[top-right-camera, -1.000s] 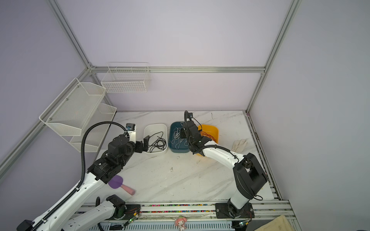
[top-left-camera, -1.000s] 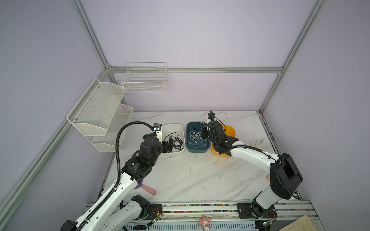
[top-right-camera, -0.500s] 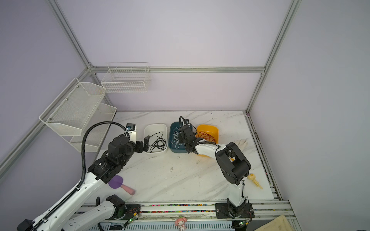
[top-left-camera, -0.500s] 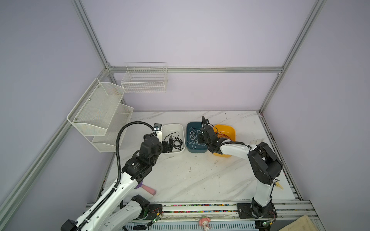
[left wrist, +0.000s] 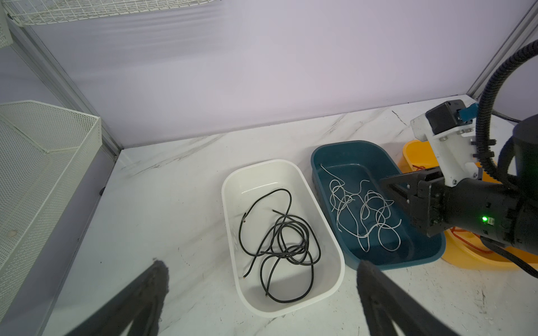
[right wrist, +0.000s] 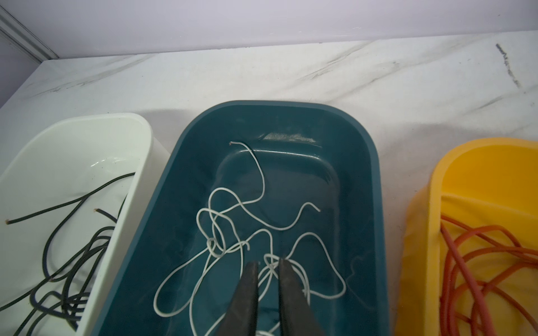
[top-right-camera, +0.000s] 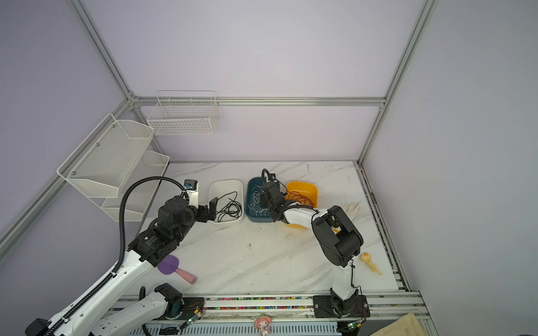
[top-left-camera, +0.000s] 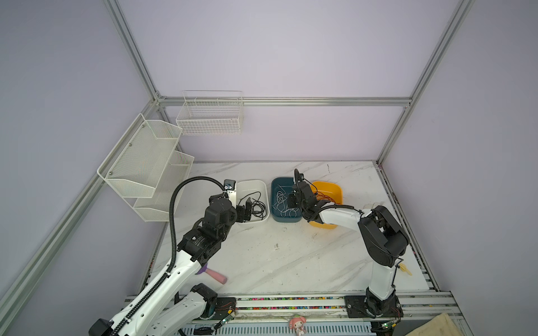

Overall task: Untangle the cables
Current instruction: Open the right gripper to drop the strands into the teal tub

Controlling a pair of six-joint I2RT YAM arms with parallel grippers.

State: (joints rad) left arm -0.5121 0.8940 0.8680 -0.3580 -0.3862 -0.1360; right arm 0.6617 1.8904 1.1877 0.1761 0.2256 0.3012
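Two hands: left hand [top-left-camera: 245,210] wide near white bin [left wrist: 253,180], right hand [right wrist: 267,261] narrow over cables [right wrist: 215,245].

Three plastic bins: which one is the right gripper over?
The dark teal middle bin, holding white cables; the white bin holds black cables, the yellow bin orange ones.
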